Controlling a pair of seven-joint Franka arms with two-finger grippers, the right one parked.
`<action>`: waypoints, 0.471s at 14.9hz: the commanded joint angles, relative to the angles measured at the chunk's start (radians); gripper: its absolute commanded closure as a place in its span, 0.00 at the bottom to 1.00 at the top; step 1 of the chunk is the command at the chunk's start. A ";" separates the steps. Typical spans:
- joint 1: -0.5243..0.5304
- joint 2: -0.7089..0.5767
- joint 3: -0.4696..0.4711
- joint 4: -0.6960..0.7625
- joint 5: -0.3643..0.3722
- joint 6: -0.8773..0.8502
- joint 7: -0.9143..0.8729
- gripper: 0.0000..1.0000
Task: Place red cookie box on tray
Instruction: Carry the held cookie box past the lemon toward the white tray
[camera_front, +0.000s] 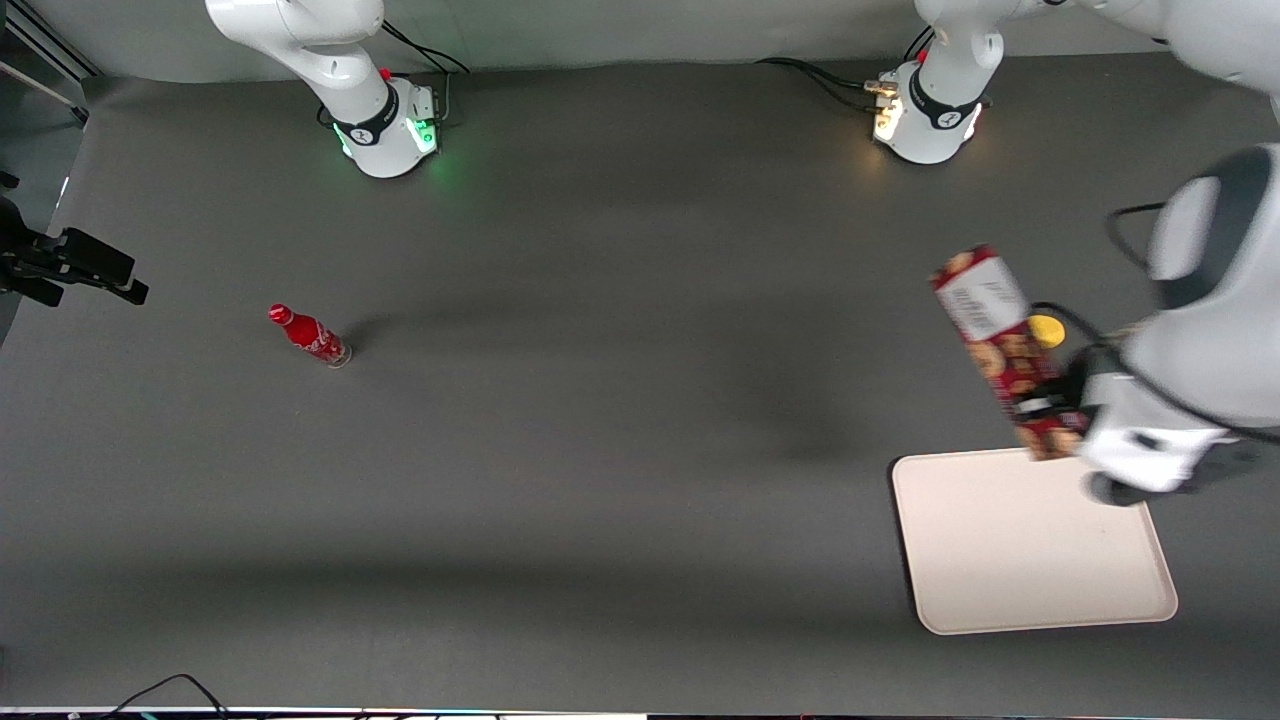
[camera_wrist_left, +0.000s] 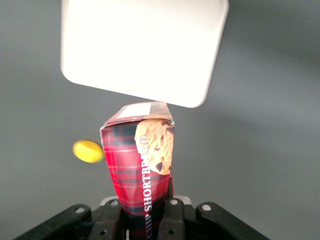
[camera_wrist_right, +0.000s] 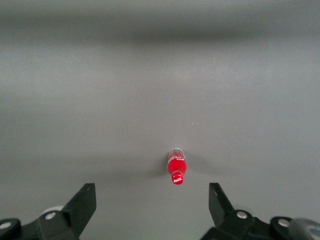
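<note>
Aloft, claw (camera_front: 1052, 408) grips red cookie box (camera_front: 1000, 340) above yellow object (camera_front: 1046, 329), near tray (camera_front: 1040, 590).

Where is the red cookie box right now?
The red cookie box is held in the air by the gripper, toward the working arm's end of the table, just above the tray's edge, beside a small yellow object.
</note>
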 joint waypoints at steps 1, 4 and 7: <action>-0.006 0.017 0.191 0.076 -0.053 -0.017 0.297 1.00; 0.017 0.071 0.392 0.064 -0.186 0.118 0.529 1.00; 0.019 0.144 0.475 0.031 -0.213 0.268 0.653 1.00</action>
